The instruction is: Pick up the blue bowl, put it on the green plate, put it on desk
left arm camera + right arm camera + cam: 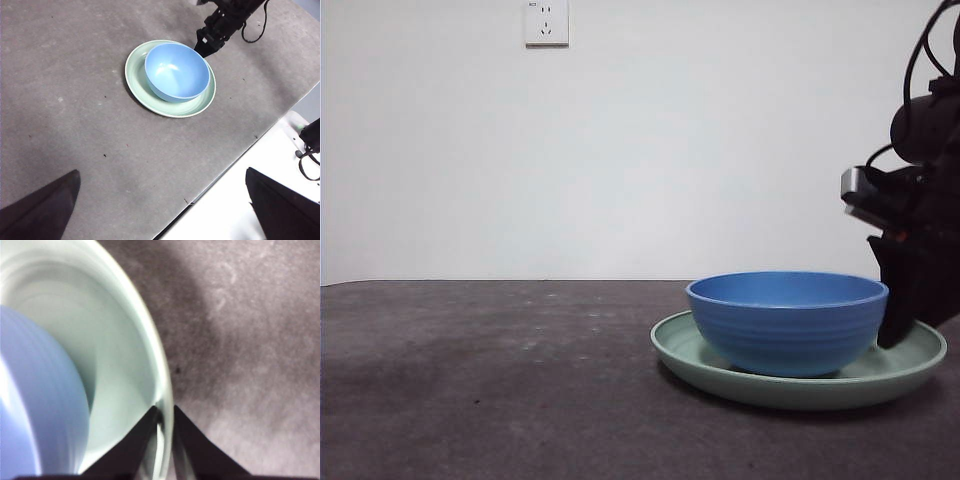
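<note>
Bowl first: your blue bowl (787,322) sits inside the green plate (910,362), which lies flat on the worktop (480,380). Your right end effector (163,427) is clamped on the plate's rim, one jaw inside, one outside. Your left end effector (160,210) hangs well above, jaws apart.

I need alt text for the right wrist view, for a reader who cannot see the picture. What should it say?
The right hand has its two black jaws closed on the rim of the green plate, one jaw inside the rim and one outside. The blue bowl sits in the plate, blurred and very close, and the dark grey desk lies beyond the rim.
</note>
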